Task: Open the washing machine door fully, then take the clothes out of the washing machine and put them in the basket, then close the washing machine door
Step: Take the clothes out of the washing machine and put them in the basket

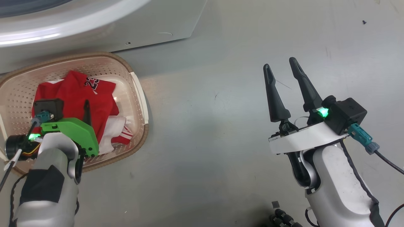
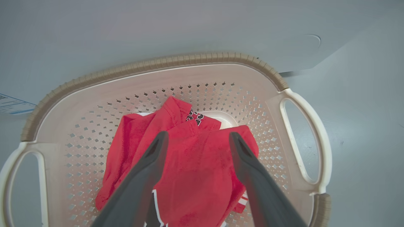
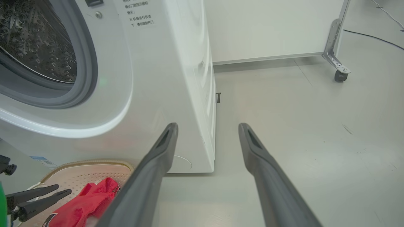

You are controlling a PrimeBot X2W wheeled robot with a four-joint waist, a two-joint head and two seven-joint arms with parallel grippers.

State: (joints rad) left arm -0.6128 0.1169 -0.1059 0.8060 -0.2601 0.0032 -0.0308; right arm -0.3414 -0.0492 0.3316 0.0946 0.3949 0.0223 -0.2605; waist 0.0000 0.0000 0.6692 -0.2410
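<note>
The red clothes [image 1: 79,94] lie crumpled in the cream basket [image 1: 123,62], on the floor just in front of the white washing machine [image 1: 142,25]. My left gripper [image 2: 199,137] hangs over the basket, open, its fingers spread just above the clothes [image 2: 195,179] and holding nothing. One of its dark fingers [image 1: 86,111] shows past the green mount. My right gripper [image 1: 279,63] is open and empty over bare floor, right of the basket. From the right wrist I see the machine's steel drum [image 3: 38,41] behind the grey gasket. The washing machine door is out of view.
Grey floor [image 1: 221,142] stretches right of the basket and machine. A white panel on a metal leg with a caster [image 3: 340,74] stands behind, with a black cable [image 3: 372,36] on the floor beyond it. A blue label [image 2: 12,105] sits low on the machine's front.
</note>
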